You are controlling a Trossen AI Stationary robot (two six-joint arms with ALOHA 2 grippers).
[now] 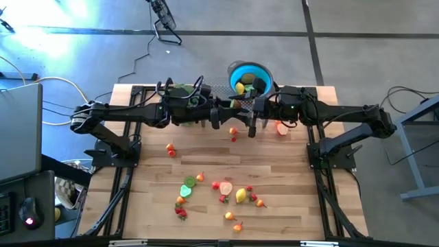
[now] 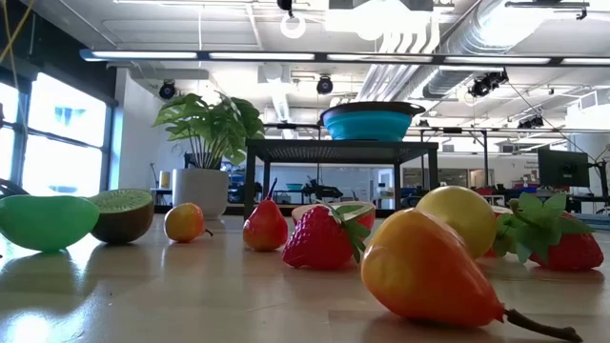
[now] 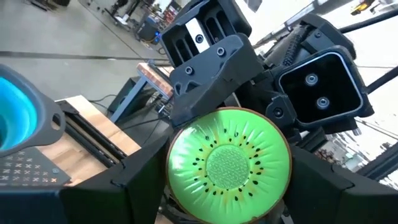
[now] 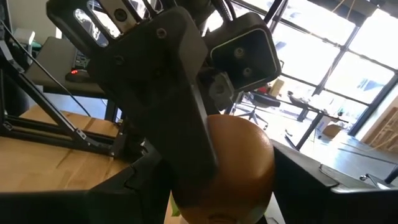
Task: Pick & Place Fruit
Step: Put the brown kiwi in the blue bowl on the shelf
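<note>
A kiwi half (image 3: 229, 163) hangs high over the table's far middle, between my two grippers, which meet there tip to tip. Its green cut face shows in the left wrist view and its brown skin (image 4: 242, 155) in the right wrist view. My left gripper (image 3: 230, 193) comes from the table's left and my right gripper (image 4: 221, 193) from its right; both are shut on the kiwi half. Other fruit (image 1: 223, 192) lies scattered on the near half of the table. The blue bowl (image 1: 248, 74), with some fruit in it, rests on a black rack at the far edge. My left gripper has the kiwi half pinched between its two fingers, at opposite points of the rim (image 3: 171, 180). The fingers reach in level from the table's left, and the cut face looks back along them. The fruit is lifted clear of the table. My right gripper holds the same kiwi half from the other side, one finger on each side of the brown rounded back (image 4: 268, 177). Its fingers come level from the table's right. One finger of the left gripper (image 4: 180, 93) crosses in front of part of the fruit.
A leafy plant (image 2: 205, 124) in a white pot stands at the far left, beside the rack (image 2: 334, 152). A small orange fruit and a red one (image 1: 233, 132) lie together below the grippers, with others at the left (image 1: 170, 148) and right (image 1: 281, 127). Bare wood lies between these and the near pile.
</note>
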